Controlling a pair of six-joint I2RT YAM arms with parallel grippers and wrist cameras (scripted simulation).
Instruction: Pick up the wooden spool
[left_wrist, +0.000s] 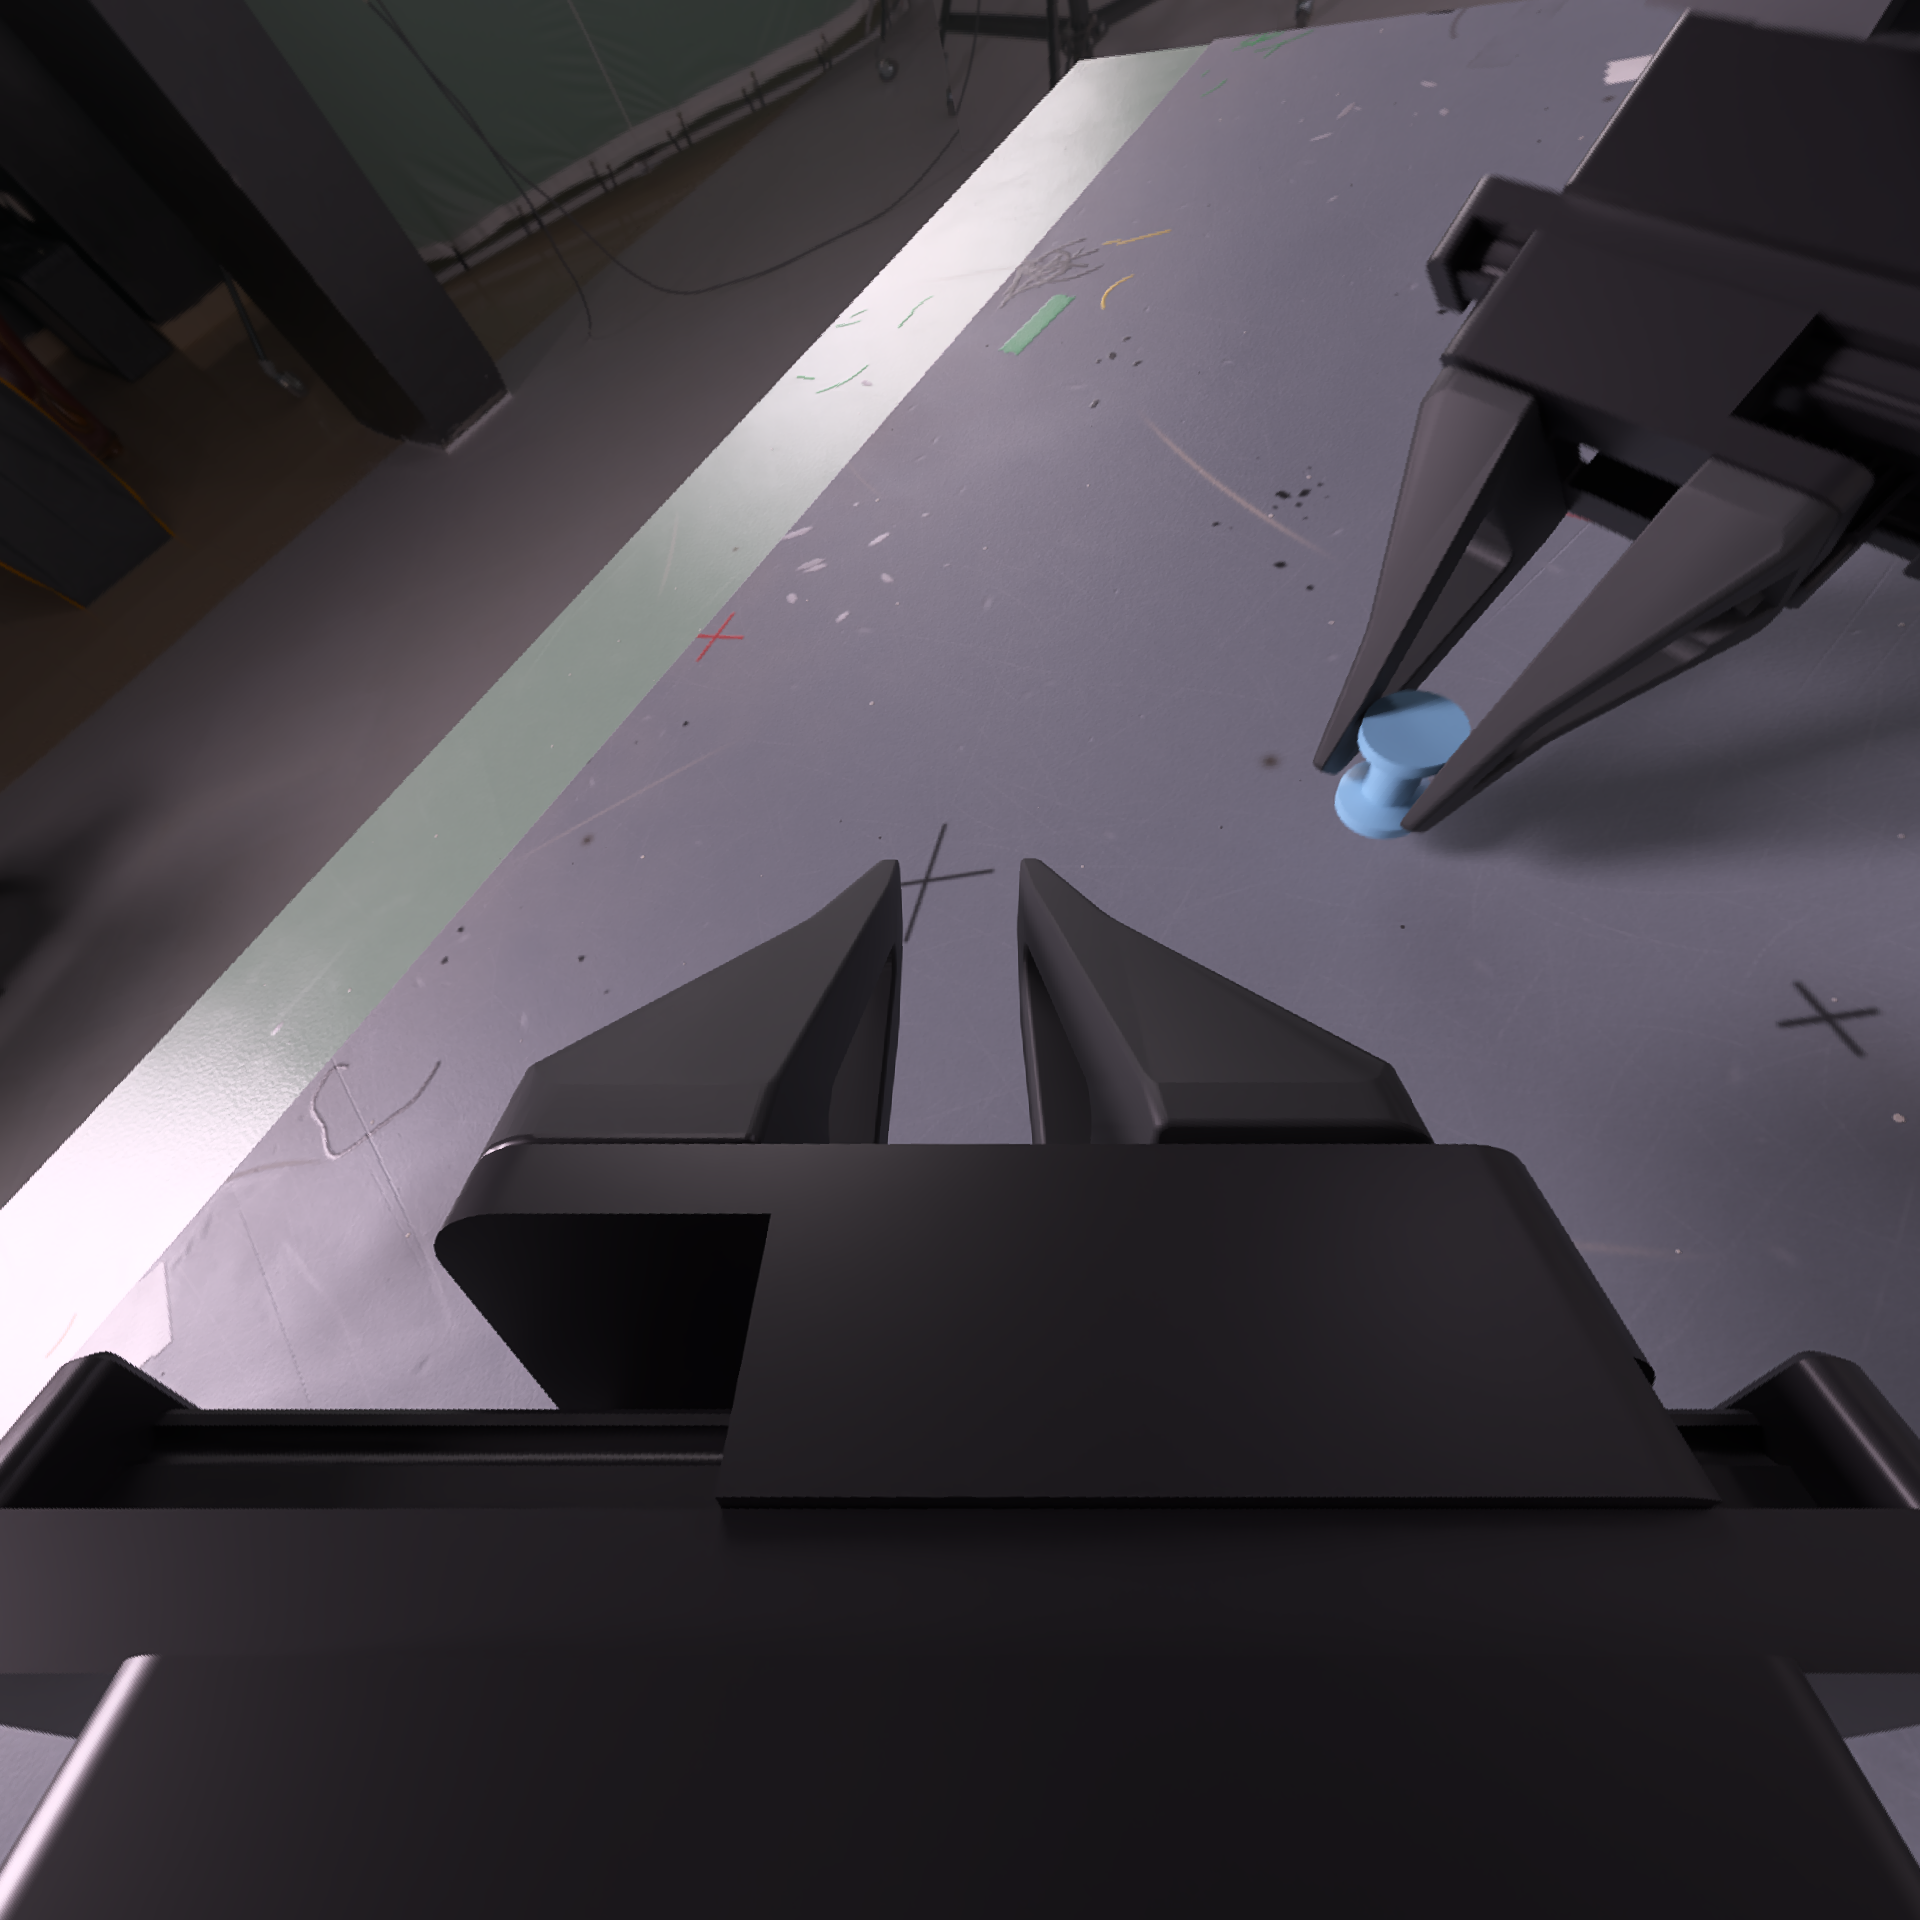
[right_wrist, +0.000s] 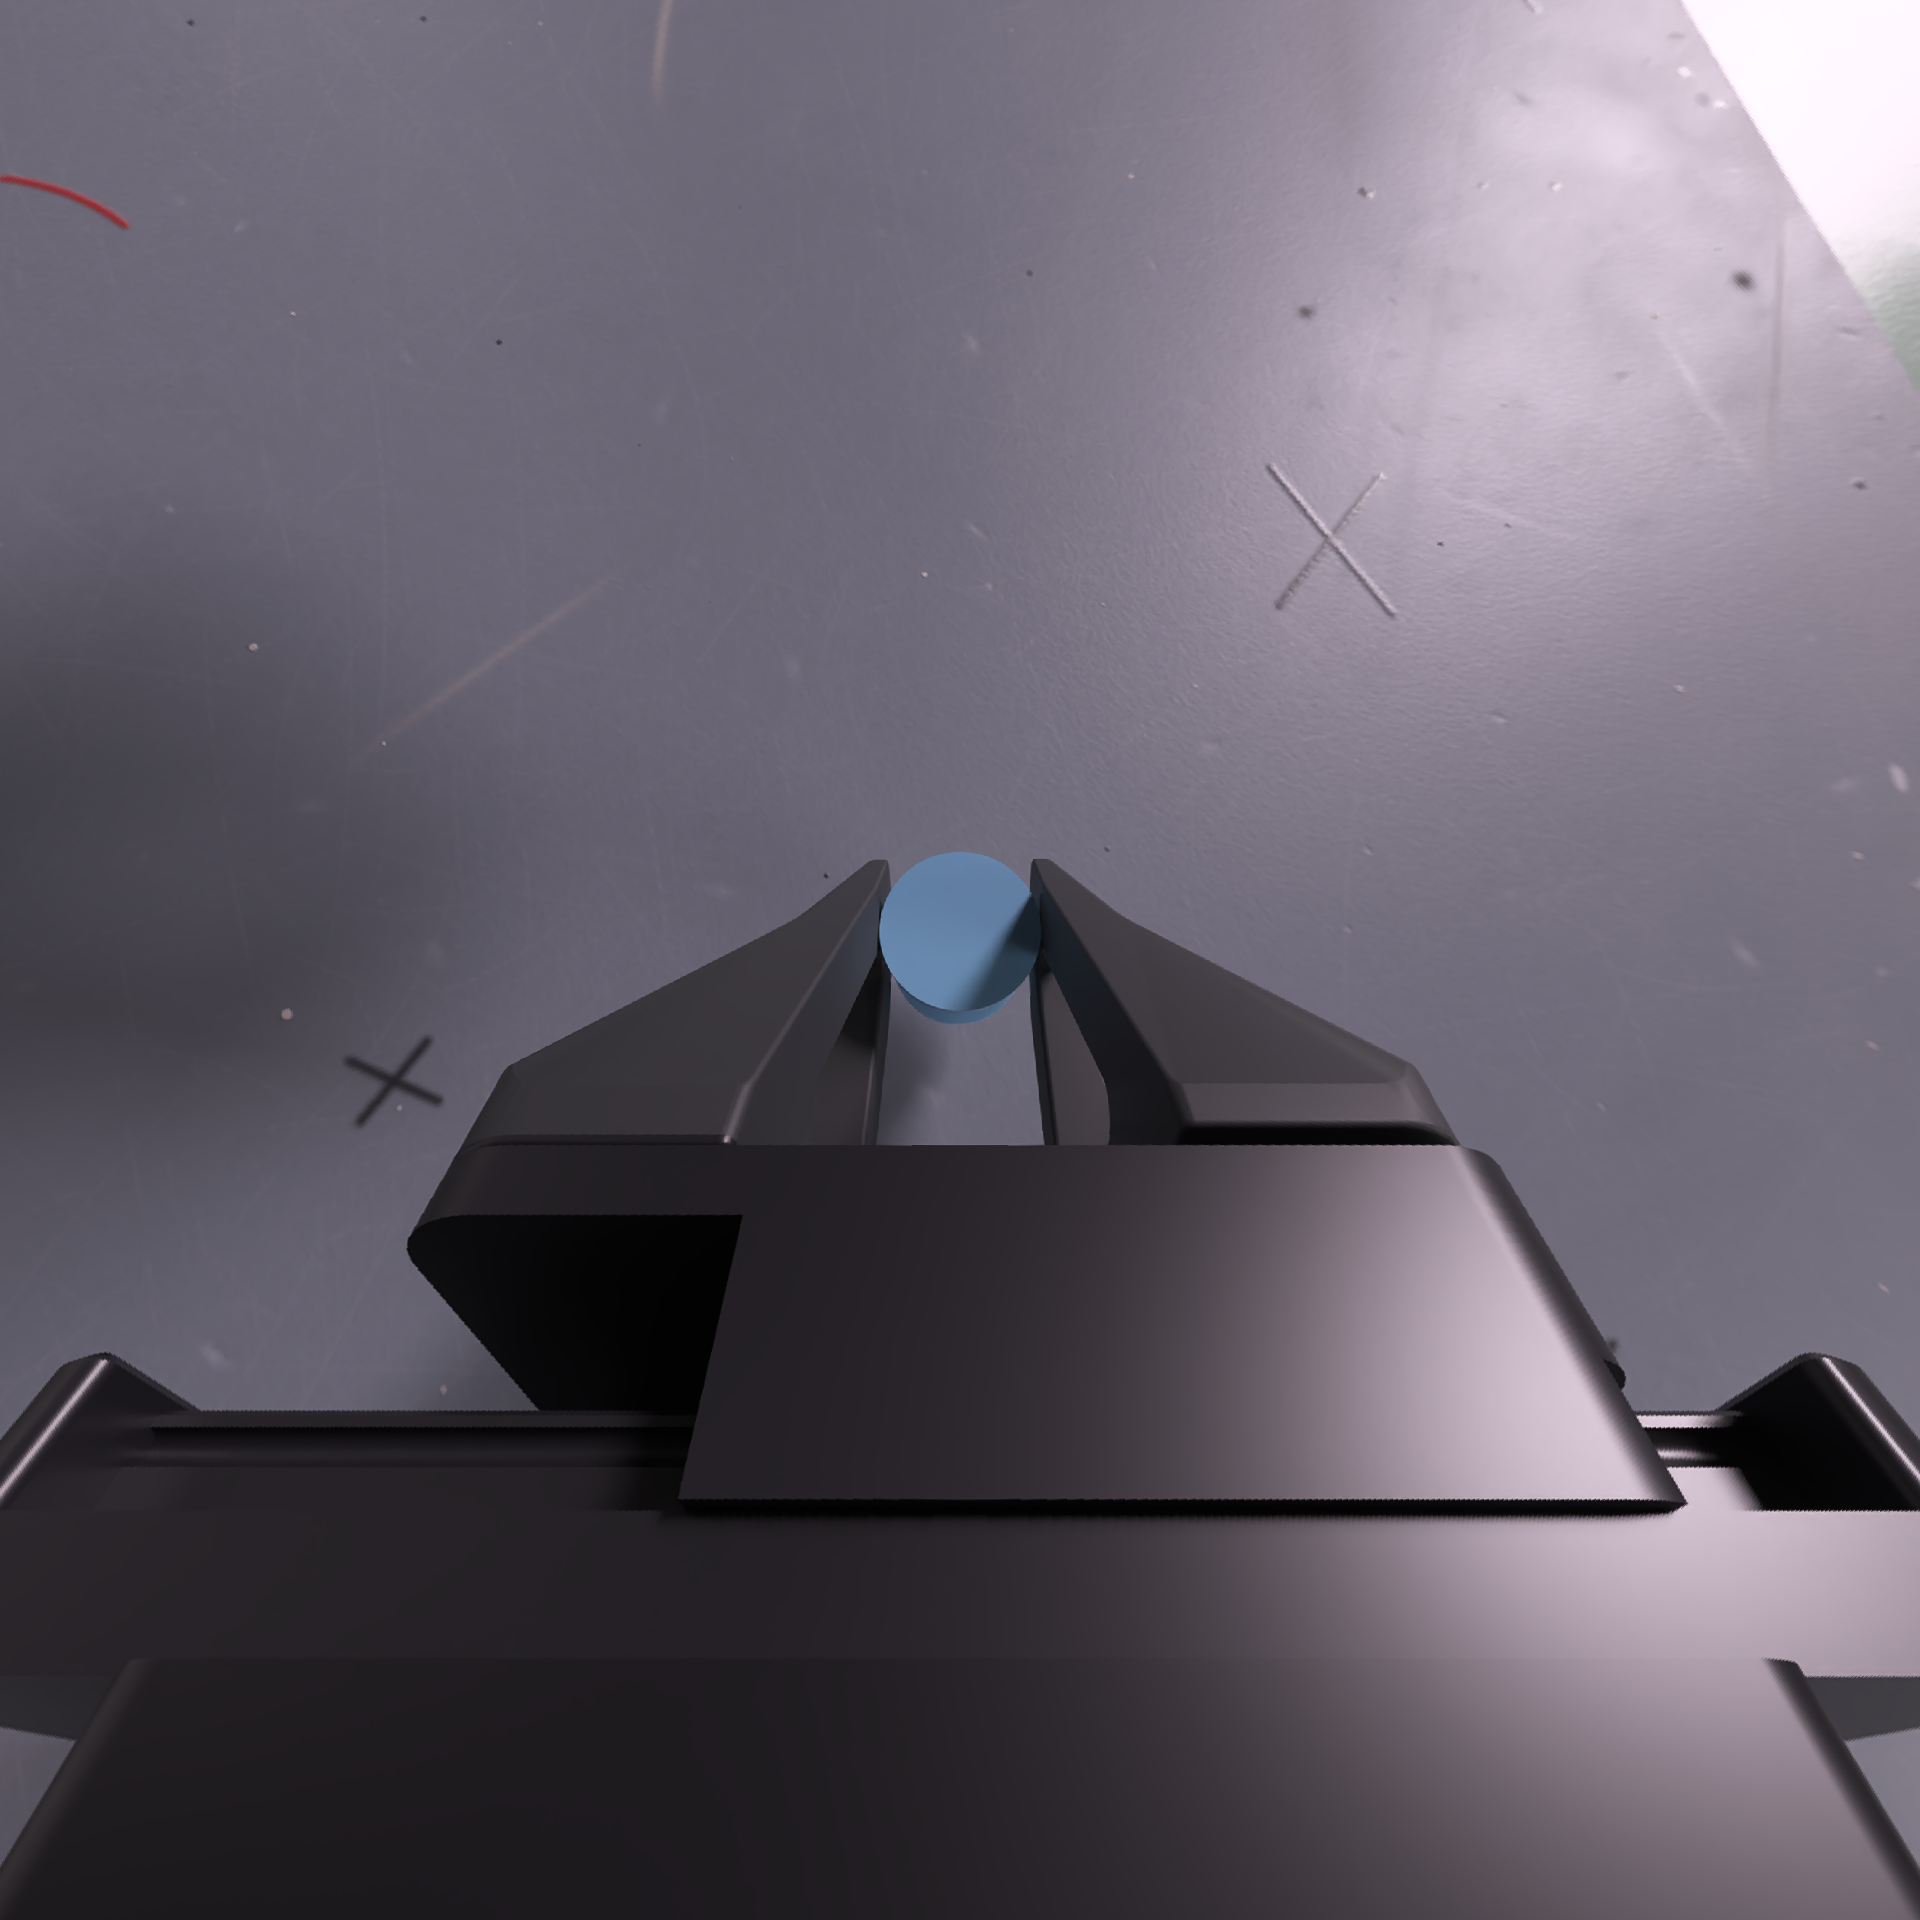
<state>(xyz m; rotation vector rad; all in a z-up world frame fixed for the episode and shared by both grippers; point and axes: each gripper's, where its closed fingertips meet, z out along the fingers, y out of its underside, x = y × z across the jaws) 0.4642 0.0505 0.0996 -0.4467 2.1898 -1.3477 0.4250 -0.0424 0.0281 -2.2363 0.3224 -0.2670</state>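
The spool (right_wrist: 958, 930) is small and light blue, with two round flanges and a thin neck. My right gripper (right_wrist: 961, 883) is shut on the spool, with a fingertip pressed to each side of it. In the left wrist view the spool (left_wrist: 1392, 764) hangs tilted between the right gripper's (left_wrist: 1377, 795) tips, just above the grey table (left_wrist: 1039, 644). My left gripper (left_wrist: 961, 873) is empty, low over the table, to the left of and nearer than the spool. Its fingers stand partly open with a gap nearly as wide as the spool between them.
The table top is scuffed, with black cross marks (left_wrist: 1829, 1016), a red cross (left_wrist: 719, 636) and a green tape strip (left_wrist: 1036, 322). The table's bright left edge (left_wrist: 582, 665) drops to a dark floor with cables and a black stand.
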